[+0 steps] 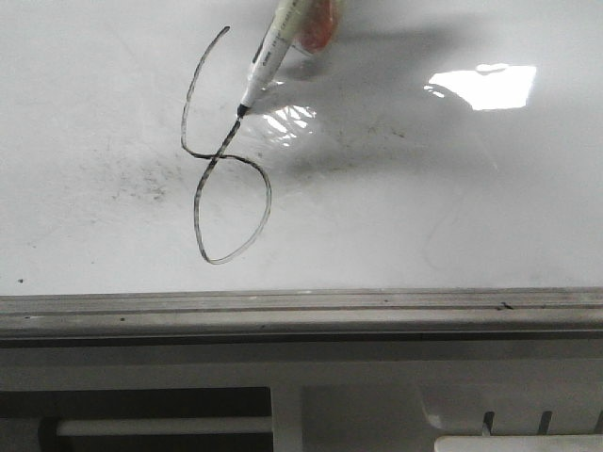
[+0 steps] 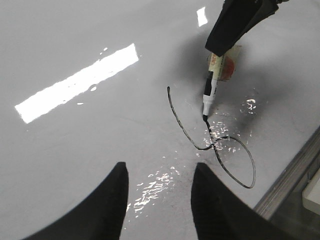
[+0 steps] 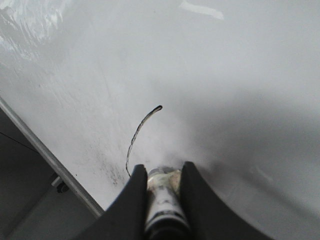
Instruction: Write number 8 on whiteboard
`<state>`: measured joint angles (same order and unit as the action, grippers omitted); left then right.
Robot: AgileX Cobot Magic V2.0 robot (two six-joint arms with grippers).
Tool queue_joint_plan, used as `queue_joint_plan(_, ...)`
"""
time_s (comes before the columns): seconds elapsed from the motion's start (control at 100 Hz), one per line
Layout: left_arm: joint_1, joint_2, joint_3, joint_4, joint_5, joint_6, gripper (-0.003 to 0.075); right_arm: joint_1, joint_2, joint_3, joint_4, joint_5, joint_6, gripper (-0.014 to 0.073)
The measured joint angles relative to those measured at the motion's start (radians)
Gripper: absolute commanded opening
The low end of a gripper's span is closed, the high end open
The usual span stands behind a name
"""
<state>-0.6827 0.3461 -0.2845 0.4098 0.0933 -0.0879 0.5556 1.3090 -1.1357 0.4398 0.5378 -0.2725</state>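
Number 8 (image 1: 226, 155) unfinished on whiteboard (image 1: 452, 207); marker (image 1: 268, 56) tip touching.

The number 8 (image 1: 226, 160), thin and black, is lying unfinished on the glossy whiteboard (image 1: 452, 207), its upper loop standing open.

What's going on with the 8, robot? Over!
Right gripper shut on marker, tip touching whiteboard. Left gripper open, empty. Number 8 unfinished, upper loop still open. Nothing blocking.
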Motion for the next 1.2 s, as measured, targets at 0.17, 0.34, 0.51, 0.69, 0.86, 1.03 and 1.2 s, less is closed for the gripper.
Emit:
queue_joint_plan(0.17, 0.000, 0.000, 0.000, 0.000, 0.000, 0.000, 0.0283, 0.000, -0.001, 0.000, 0.007, -0.039, 0.001, -0.0044)
queue_joint_plan(0.34, 0.000, 0.000, 0.000, 0.000, 0.000, 0.000, 0.0283, 0.000, -0.004, -0.003, 0.010, -0.097, 0.002, -0.0043)
queue_joint_plan(0.51, 0.000, 0.000, 0.000, 0.000, 0.000, 0.000, 0.0283, 0.000, -0.004, -0.027, 0.010, -0.140, 0.002, -0.0044)
queue_joint_plan(0.69, 0.000, 0.000, 0.000, 0.000, 0.000, 0.000, 0.0283, 0.000, -0.004, -0.050, -0.004, -0.160, 0.002, -0.0044)
queue_joint_plan(0.86, 0.000, 0.012, 0.000, 0.000, -0.034, 0.000, 0.0283, 0.007, -0.004, -0.054, -0.017, -0.134, -0.004, -0.0044)
queue_joint_plan(1.03, 0.000, 0.120, 0.000, 0.000, -0.099, 0.000, 0.0285, 0.096, 0.005, -0.054, -0.072, -0.070, -0.036, -0.0043)
queue_joint_plan(1.2, -0.028, 0.278, 0.000, 0.000, -0.221, 0.000, 0.0301, 0.225, 0.009, -0.048, -0.102, -0.023, -0.049, -0.0043)
